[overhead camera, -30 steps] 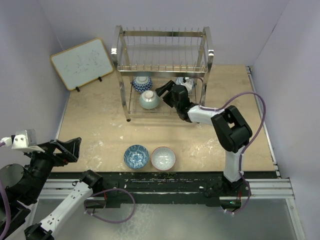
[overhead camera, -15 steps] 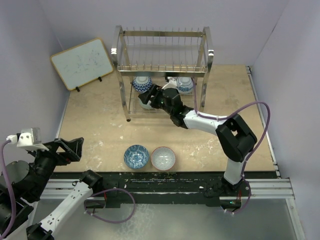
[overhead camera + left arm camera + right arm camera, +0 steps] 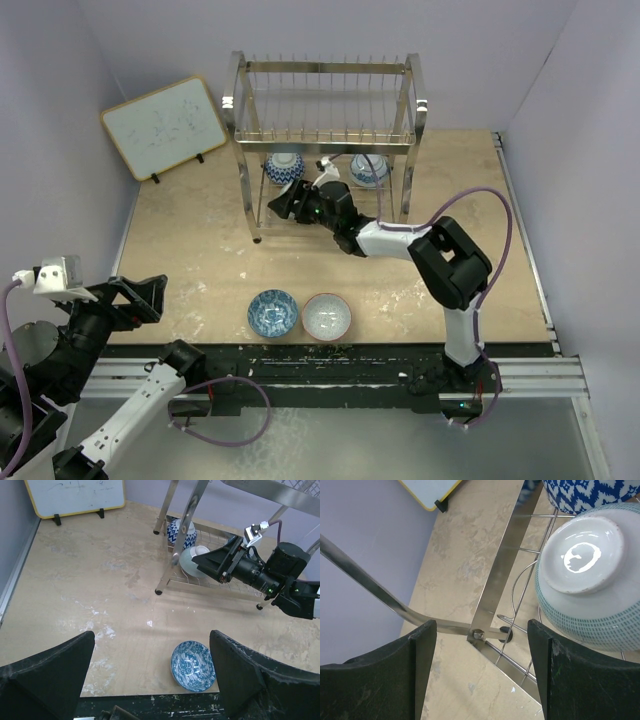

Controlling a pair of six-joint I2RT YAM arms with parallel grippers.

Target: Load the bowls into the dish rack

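Observation:
The silver wire dish rack [image 3: 325, 70] stands at the back. On its lower tier sit a blue-patterned bowl [image 3: 285, 165] and another patterned bowl [image 3: 368, 168]. My right gripper [image 3: 280, 200] is open and empty inside the lower tier, near the rack's front left post [image 3: 505, 575]. The mint green bowl [image 3: 585, 580] leans just right of its right finger, foot toward the camera, outside the jaws; it also shows in the left wrist view [image 3: 192, 560]. A blue-patterned bowl [image 3: 273, 312] and a pale bowl with reddish rim [image 3: 327, 316] sit near the front edge. My left gripper [image 3: 130, 300] is open, off the table's front left.
A wood-framed whiteboard [image 3: 165, 125] leans at the back left. Purple walls close in the left, back and right sides. The right arm's cable [image 3: 480, 200] loops over the right half of the table. The blue bowl [image 3: 193, 666] lies well to the right of the left jaws.
My right gripper has moved left along the rack's lower tier, past the mint bowl, which it now covers in the top view. The left arm has barely moved.

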